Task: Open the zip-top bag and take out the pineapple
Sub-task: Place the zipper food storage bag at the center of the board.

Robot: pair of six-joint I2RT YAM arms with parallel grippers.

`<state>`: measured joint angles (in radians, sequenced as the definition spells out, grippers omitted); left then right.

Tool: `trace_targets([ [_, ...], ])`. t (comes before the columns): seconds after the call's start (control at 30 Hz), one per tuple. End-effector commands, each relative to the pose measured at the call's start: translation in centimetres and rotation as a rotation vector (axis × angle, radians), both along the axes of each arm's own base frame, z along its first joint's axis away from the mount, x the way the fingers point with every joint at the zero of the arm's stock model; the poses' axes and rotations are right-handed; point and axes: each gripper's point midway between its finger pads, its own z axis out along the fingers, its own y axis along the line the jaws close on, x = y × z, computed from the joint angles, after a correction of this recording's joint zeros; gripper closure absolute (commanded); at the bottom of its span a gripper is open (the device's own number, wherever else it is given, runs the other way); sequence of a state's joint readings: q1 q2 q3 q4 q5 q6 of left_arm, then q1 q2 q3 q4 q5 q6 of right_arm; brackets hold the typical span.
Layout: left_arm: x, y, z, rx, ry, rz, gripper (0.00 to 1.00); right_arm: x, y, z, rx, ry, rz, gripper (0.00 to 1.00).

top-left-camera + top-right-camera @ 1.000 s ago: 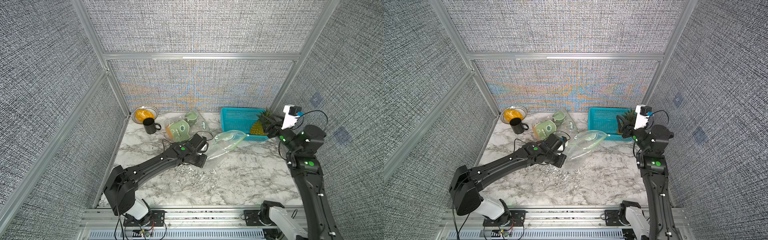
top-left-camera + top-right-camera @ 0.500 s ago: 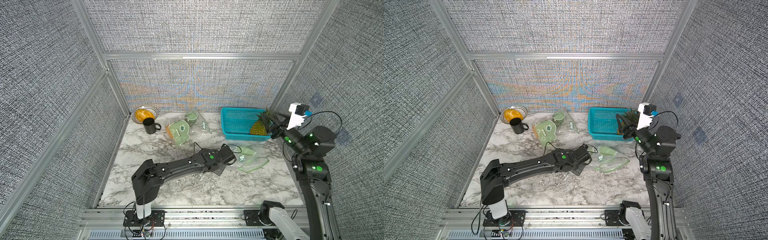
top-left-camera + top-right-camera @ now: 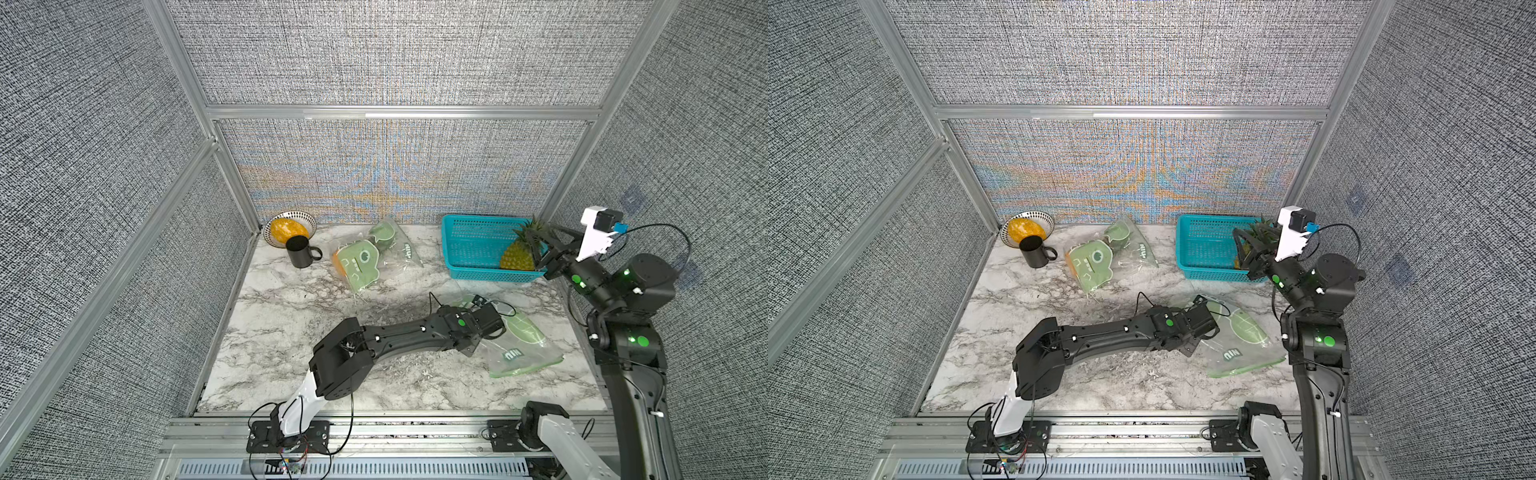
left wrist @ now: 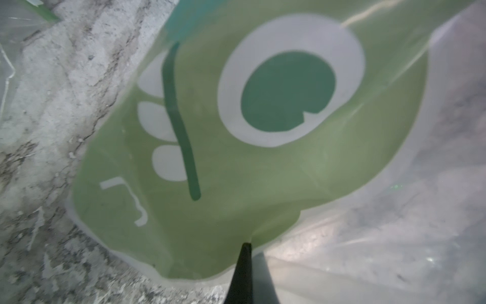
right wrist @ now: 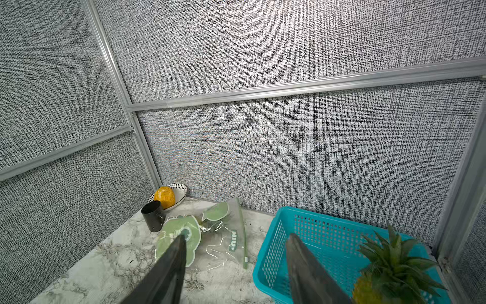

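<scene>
The zip-top bag (image 3: 523, 345) (image 3: 1241, 345) lies flat and see-through with a green print at the front right of the marble table. My left gripper (image 4: 244, 252) is shut on its plastic, and the print (image 4: 263, 184) fills the left wrist view. The pineapple (image 3: 516, 257) (image 5: 394, 263) stands out of the bag, in the right end of the teal basket (image 3: 457, 249) (image 5: 268, 252). My right gripper (image 3: 540, 249) (image 3: 1246, 251) (image 5: 236, 237) hovers part open high above the table, well away from the pineapple, with nothing between its fingers.
A filled green-print bag lies at the back centre. A black mug (image 3: 300, 251) and a patterned bowl (image 3: 309, 228) holding an orange fruit sit in the back left corner. Textured walls close three sides. My left arm (image 3: 395, 336) stretches across the table's middle.
My left arm swept to the right, dragging the bag from the table's middle to the front right. The right gripper drew back slightly to the right; the pineapple stayed in the basket.
</scene>
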<state>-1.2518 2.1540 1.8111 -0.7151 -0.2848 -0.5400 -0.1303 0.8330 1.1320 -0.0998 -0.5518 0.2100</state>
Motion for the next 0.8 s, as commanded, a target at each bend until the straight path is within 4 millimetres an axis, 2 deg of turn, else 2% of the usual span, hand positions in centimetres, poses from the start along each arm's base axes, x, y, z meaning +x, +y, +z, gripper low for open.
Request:
trace_targets([
  [0.0,0.0,-2.6,0.5,-0.1,0.012,-0.012,1.0,-0.1,-0.1,0.5,0.004,-0.012,-0.008,0.38],
  [0.2,-0.1,-5.9,-0.5,-0.164,0.034,-0.075,1.0,-0.2,-0.2,0.5,0.004,-0.014,-0.013,0.38],
  [0.3,-0.2,-6.9,-0.9,-0.167,0.048,-0.099,0.98,0.0,-0.2,0.3,0.005,-0.009,-0.017,0.38],
  [0.4,-0.3,-6.9,-0.5,-0.17,0.046,-0.109,0.78,-0.1,-0.3,0.3,0.001,-0.008,-0.022,0.39],
  [0.53,-0.2,-6.0,1.0,-0.167,0.018,-0.12,0.52,0.1,-0.4,0.0,0.003,-0.001,-0.025,0.38],
  [0.63,-0.3,-5.0,2.9,-0.171,-0.007,-0.131,0.4,0.1,-0.3,-0.1,0.008,-0.001,-0.021,0.38],
  [0.77,-0.4,-3.5,5.7,-0.178,-0.052,-0.15,0.3,0.2,-0.3,-0.4,0.011,0.006,-0.018,0.38],
])
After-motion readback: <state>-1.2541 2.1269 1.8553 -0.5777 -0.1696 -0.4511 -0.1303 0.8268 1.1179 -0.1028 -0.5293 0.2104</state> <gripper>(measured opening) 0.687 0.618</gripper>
